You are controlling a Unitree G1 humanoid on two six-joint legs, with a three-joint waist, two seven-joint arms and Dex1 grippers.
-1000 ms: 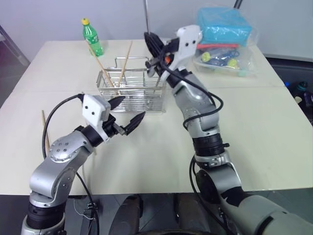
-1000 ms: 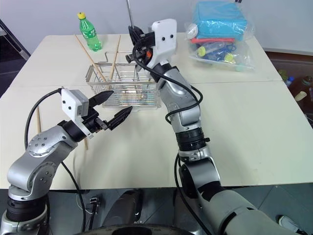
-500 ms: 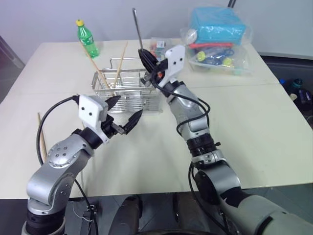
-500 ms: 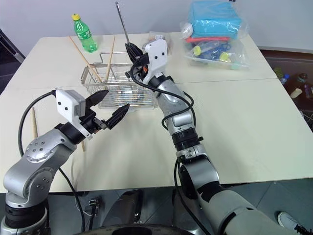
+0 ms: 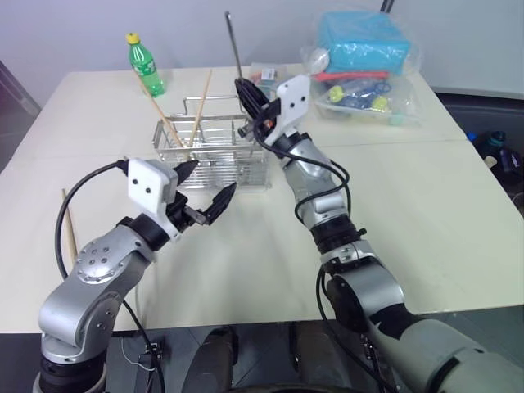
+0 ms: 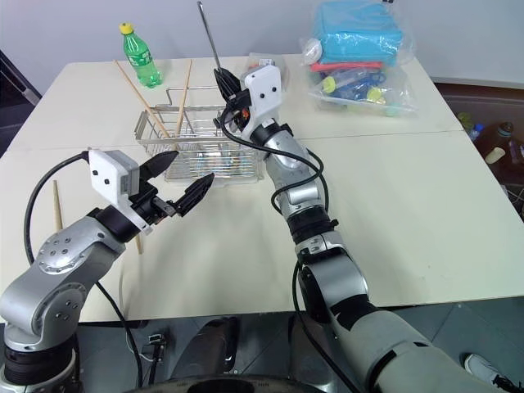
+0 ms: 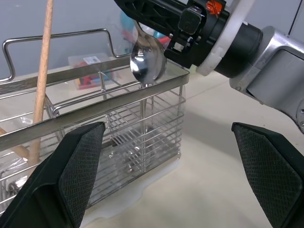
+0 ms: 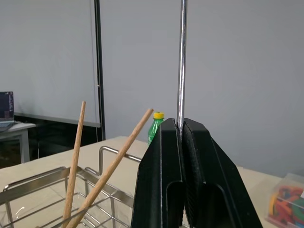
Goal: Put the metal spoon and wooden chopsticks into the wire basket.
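Reaching over the wire basket (image 5: pixel 214 154), the right gripper (image 5: pixel 248 92) pinches the metal spoon (image 7: pixel 147 64) upright, bowl just above the rim. At seven o'clock, the left gripper (image 5: pixel 206 188) hovers, jaws wide, empty. Two wooden chopsticks (image 5: pixel 199 108) lean inside.

metal spoon (image 7: pixel 147 64): polished, mirror-bright steel
wooden chopsticks (image 5: pixel 199 106): plain matt wood
wire basket (image 5: pixel 214 152): shiny steel wire
desk (image 5: pixel 426 205): smooth matt cream

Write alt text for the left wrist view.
The right gripper holds a metal spoon bowl-down just above the rim at one end of a wire basket. A wooden chopstick stands in the basket, and the left gripper's two black fingers stand wide open in front.
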